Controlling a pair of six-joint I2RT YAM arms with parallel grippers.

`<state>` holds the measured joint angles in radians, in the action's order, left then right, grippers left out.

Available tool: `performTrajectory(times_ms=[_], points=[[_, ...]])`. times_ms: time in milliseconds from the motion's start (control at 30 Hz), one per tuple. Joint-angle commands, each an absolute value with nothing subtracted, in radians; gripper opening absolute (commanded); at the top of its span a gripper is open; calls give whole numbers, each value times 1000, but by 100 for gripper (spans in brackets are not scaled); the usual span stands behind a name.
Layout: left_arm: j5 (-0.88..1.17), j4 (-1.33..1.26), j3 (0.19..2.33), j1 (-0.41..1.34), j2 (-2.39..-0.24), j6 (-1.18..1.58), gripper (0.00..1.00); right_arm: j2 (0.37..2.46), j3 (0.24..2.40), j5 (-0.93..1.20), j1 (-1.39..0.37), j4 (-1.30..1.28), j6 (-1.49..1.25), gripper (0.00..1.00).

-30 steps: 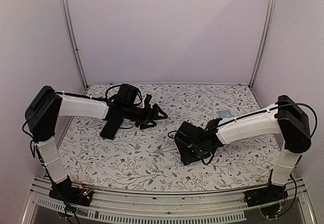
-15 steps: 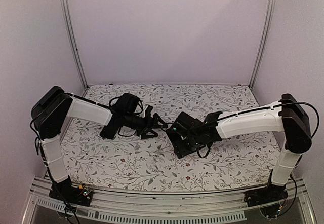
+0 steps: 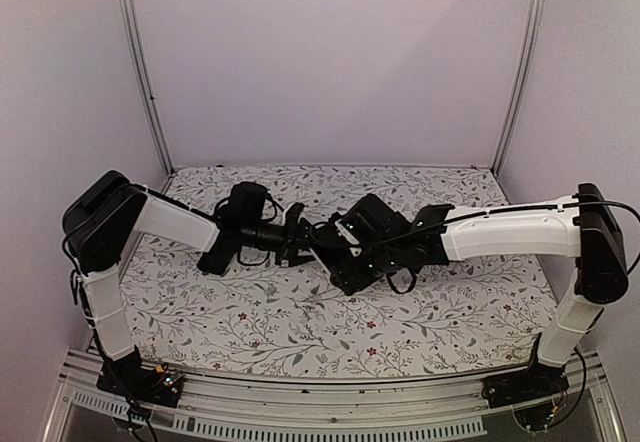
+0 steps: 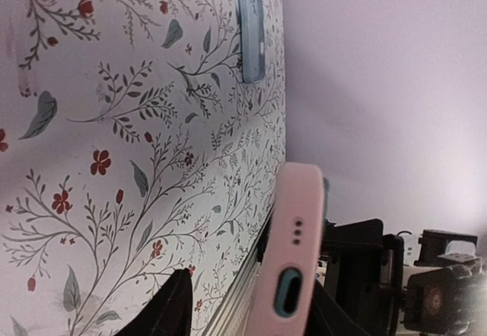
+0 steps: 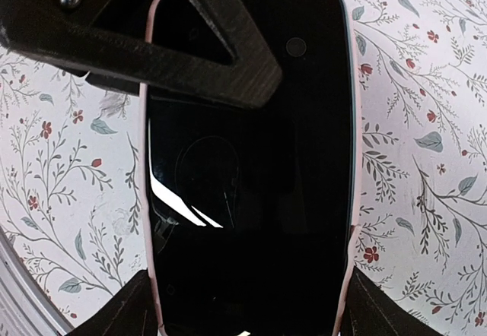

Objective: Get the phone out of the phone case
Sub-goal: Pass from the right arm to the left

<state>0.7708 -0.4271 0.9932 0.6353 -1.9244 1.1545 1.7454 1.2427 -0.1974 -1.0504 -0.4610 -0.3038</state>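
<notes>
The phone [image 5: 251, 161], black screen up, sits in its pink phone case [image 5: 147, 199]. My right gripper [image 5: 247, 313] is shut on it across its width and holds it above the table [image 3: 300, 322]. In the left wrist view I see the case's end [image 4: 293, 237] edge-on, with its port hole. It stands between the fingers of my left gripper [image 4: 247, 305], which is open. One left finger [image 5: 205, 47] lies across the screen's top corner. The other finger [image 4: 173, 305] stands apart from the case's back. In the top view the two grippers [image 3: 300, 242] [image 3: 345, 257] meet at mid-table.
A flat blue-grey object [image 4: 249, 32] lies on the flowered table cloth to the right of where the grippers meet. Metal posts [image 3: 140, 72] and pale walls close the back and sides. A slotted rail [image 3: 300, 427] runs along the near edge.
My right arm has carried the phone left and farther from the near edge, up to the left gripper. The left gripper's jaws have narrowed around the case's end.
</notes>
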Motion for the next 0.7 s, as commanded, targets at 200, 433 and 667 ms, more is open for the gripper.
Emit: performTrajectory(times_ms=[200, 433, 667], points=[[830, -598, 987, 615, -1873, 1237, 14, 1614, 1251, -72, -997, -357, -200, 46], [818, -794, 953, 606, -1847, 1326, 0, 1578, 1261, -25, -954, -352, -245, 79], [773, -1036, 938, 583, -1828, 1433, 0, 1445, 1151, 196, -843, -178, -383, 99]])
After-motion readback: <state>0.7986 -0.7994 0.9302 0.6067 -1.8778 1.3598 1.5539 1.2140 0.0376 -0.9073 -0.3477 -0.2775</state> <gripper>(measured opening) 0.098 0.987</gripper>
